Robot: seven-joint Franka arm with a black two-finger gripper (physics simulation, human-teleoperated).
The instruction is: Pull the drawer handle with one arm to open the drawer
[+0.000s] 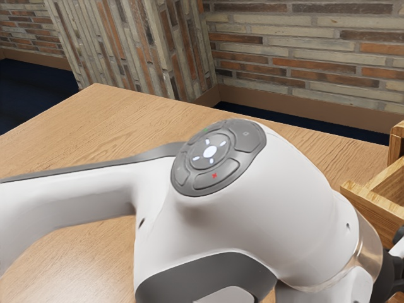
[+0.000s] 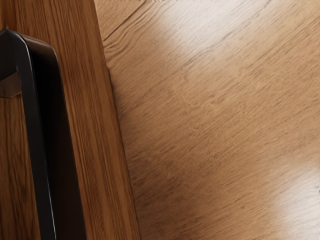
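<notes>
End effector (image 1: pixel 396 268) is mostly hidden behind my arm's white wrist housing (image 1: pixel 252 208); I cannot tell whether it is released or clenched. Drawer handle (image 2: pixel 35 150), a black bar, lies close in front of the end effector, mounted on the wooden drawer front (image 2: pixel 95 125). Table (image 2: pixel 225 125) surface extends past the drawer front's edge. Wooden drawer body (image 1: pixel 379 196) stands just beside the end effector.

A simulated indoor room: brick walls (image 1: pixel 303 57), wooden skirting (image 1: pixel 303 103), dark blue floor (image 1: pixel 31 88), wood-grain table (image 1: pixel 95 129).
</notes>
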